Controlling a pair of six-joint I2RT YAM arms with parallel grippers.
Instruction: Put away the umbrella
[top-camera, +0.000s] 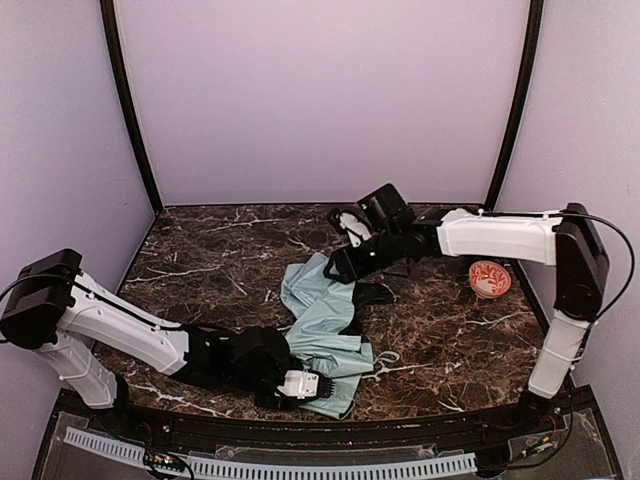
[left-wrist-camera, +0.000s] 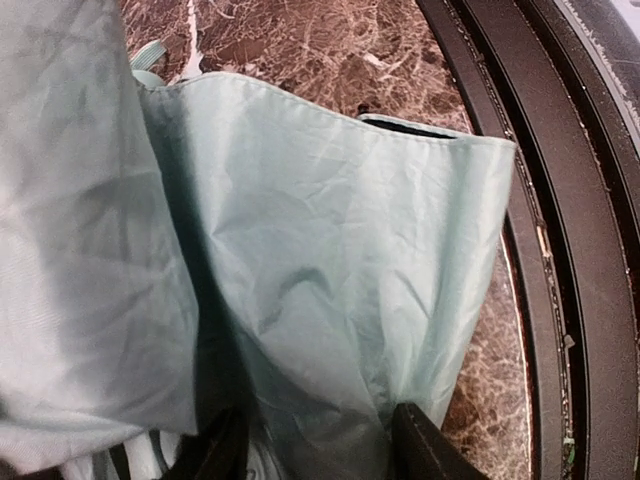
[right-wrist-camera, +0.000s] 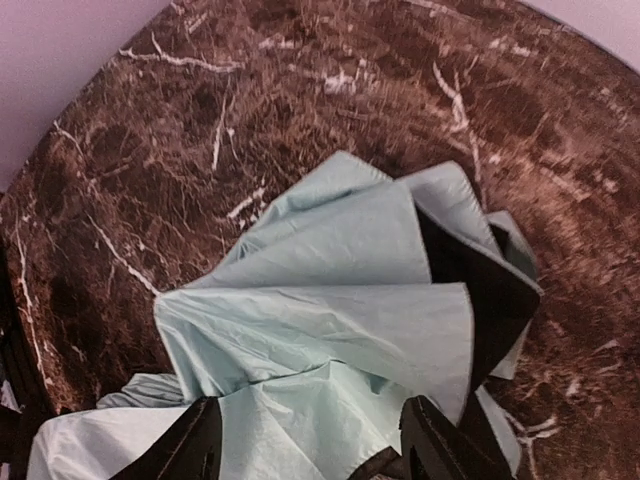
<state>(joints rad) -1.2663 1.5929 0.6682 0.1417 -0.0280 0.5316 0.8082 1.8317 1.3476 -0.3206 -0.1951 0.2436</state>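
On your worktop (top-camera: 220, 250) the umbrella (top-camera: 325, 325) sprawls at centre, canopy loose, so you're at the gathering step. Your left tool (left-wrist-camera: 315, 445), at six o'clock, straddles fabric; whether it's clamped, you cannot tell. Your right tool (right-wrist-camera: 310, 445), at twelve, is open over the fabric. Next, bunch the folds tight. No writing is legible.

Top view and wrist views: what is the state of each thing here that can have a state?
Umbrella: collapsed, fabric loose and spread, lying on the table.
Bowl: upright, apart from the umbrella.
Left end effector: jaws apart around fabric; grip unclear.
Right end effector: open over the fabric.
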